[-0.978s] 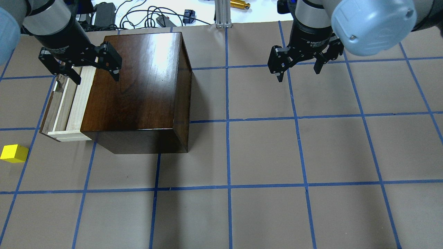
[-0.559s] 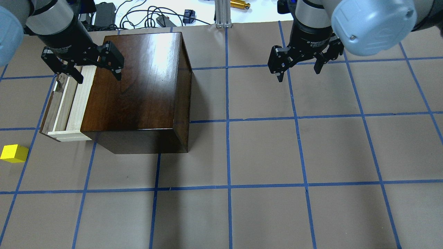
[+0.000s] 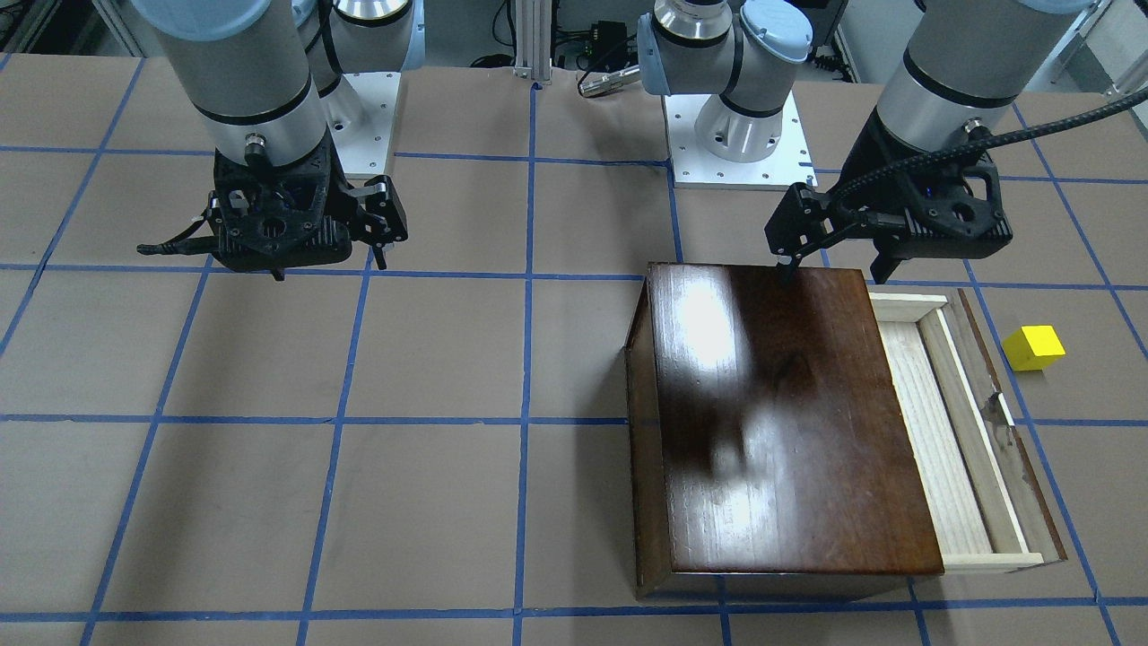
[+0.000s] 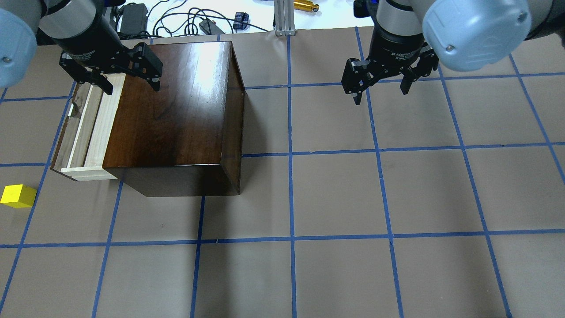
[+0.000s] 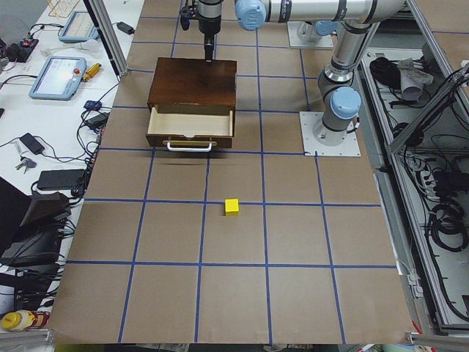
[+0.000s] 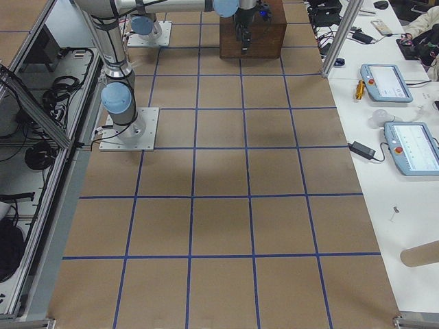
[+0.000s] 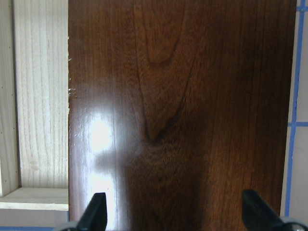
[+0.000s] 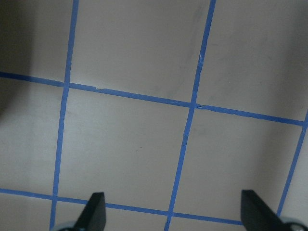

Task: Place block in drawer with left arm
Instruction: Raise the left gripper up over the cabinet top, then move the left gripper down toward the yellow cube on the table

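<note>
**Drawer open, block not yet picked**

Progress, left to right:
- Block (image 4: 17,196) sits on the table (image 4: 335,194) at far left, out past the drawer front. It is well apart from both my grippers, and nothing holds it.
- Drawer (image 4: 98,128) stands pulled out of the box's left side, with nothing in the tray.
- My left gripper (image 4: 131,87) hangs above the box (image 4: 176,106), over the line where tray meets box top. Jaws spread, empty.
- My right gripper (image 4: 381,95) hovers over bare table well to the right. Jaws spread, empty.
- Judgement: the opening is done. Reach, grasp, carry and drop all remain, so the task is early.

Views:
- Overhead puts the block at its very left margin.
- The left side view shows the block whole, with open table between it and the drawer's handle (image 5: 190,146), seen plainly there.
- My left wrist view shows only box top and a strip of tray, no block.
- My right wrist view shows only table and blue tape (image 8: 185,144).
- The right side view shows the box small and far, and no block.
</note>
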You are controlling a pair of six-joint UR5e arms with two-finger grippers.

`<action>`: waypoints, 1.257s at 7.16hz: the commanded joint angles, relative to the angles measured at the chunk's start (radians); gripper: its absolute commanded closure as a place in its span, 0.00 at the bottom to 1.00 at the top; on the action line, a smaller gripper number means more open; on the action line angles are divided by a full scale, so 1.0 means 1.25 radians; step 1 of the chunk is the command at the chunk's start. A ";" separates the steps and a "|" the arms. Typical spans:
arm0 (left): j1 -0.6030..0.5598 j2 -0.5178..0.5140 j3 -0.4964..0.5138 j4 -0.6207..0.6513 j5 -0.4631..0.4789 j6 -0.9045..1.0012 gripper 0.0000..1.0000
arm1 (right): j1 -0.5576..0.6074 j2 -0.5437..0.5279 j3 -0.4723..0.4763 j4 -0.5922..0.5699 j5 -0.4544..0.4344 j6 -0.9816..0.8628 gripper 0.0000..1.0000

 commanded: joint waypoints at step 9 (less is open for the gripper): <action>0.494 0.002 -0.074 -0.111 0.021 0.842 0.00 | 0.000 0.000 0.000 0.000 -0.001 0.000 0.00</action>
